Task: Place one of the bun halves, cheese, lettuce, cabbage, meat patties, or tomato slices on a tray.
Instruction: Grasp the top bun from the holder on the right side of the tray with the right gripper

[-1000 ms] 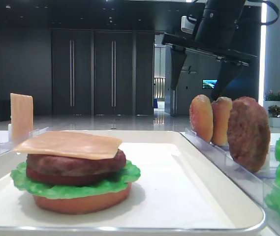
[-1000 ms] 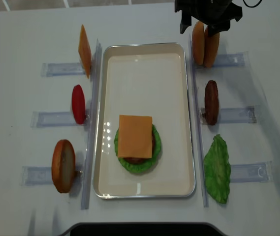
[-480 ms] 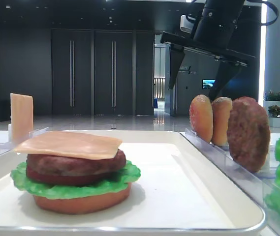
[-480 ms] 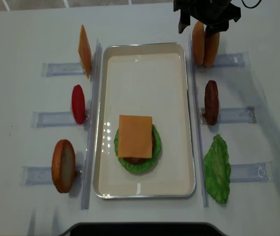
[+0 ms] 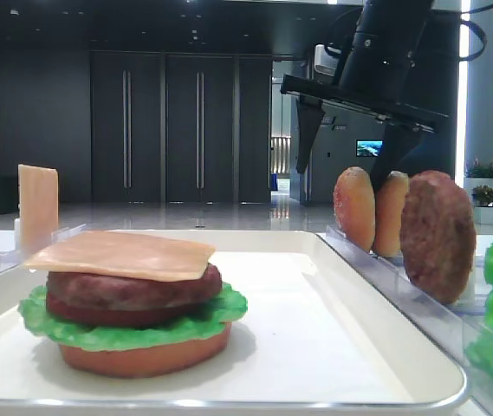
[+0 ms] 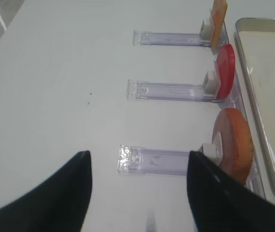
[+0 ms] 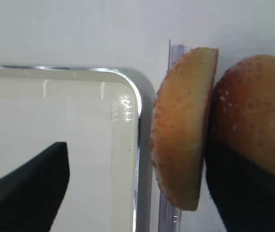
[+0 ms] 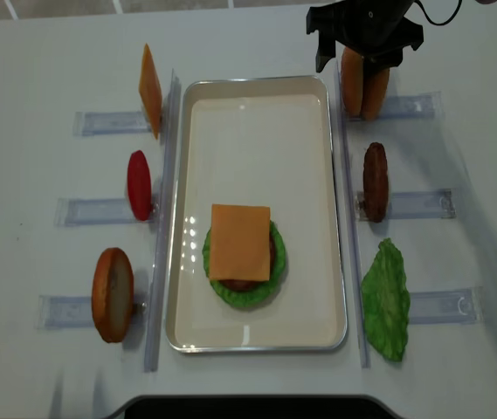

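Note:
Two domed bun halves [image 8: 351, 80] [image 8: 376, 85] stand on edge in a clear rack right of the white tray [image 8: 257, 131]. My right gripper [image 8: 346, 61] hangs open over them and straddles the left bun half [image 7: 180, 140]. One finger [image 7: 246, 188] sits between the two halves and the other [image 7: 28, 191] over the tray corner [image 7: 123, 96]. The high exterior view shows the right gripper [image 5: 347, 149] just above both bun halves [image 5: 354, 208]. On the tray lies a stack topped by cheese [image 8: 240, 242]. My left gripper [image 6: 138, 162] is open over bare table.
A meat patty [image 8: 375, 181] and lettuce [image 8: 385, 299] stand in racks right of the tray. On the left, racks hold a cheese slice [image 8: 149, 90], a tomato slice [image 8: 139, 183] and another bun piece [image 8: 113, 292]. A clear rack [image 6: 161, 161] lies ahead and to the right of the left gripper.
The right gripper has come down a little over the two bun halves, still open. Nothing else has moved.

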### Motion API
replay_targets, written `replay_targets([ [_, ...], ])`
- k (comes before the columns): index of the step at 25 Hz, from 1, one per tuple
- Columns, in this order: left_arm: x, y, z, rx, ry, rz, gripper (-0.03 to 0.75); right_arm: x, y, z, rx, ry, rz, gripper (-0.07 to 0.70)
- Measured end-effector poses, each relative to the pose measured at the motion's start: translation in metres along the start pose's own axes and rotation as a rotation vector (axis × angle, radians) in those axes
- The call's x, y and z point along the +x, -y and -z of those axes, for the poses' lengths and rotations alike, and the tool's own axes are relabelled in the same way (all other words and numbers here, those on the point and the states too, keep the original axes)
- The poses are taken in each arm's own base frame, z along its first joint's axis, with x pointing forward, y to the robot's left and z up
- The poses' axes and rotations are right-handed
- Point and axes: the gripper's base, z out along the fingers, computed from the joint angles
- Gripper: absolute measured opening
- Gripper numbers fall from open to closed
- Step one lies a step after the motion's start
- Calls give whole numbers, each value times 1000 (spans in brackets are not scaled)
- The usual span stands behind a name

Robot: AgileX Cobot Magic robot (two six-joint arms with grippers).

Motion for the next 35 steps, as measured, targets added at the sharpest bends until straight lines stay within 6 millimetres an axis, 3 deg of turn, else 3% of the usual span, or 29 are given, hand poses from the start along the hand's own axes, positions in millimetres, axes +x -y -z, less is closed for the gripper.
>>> replay_targets([
  [12, 0, 0, 0, 0, 0, 0, 471, -2, 3, 0, 38, 18, 31, 505],
  [35, 0, 0, 0, 0, 0, 0, 471, -3, 4, 0, 84, 45, 73, 496],
])
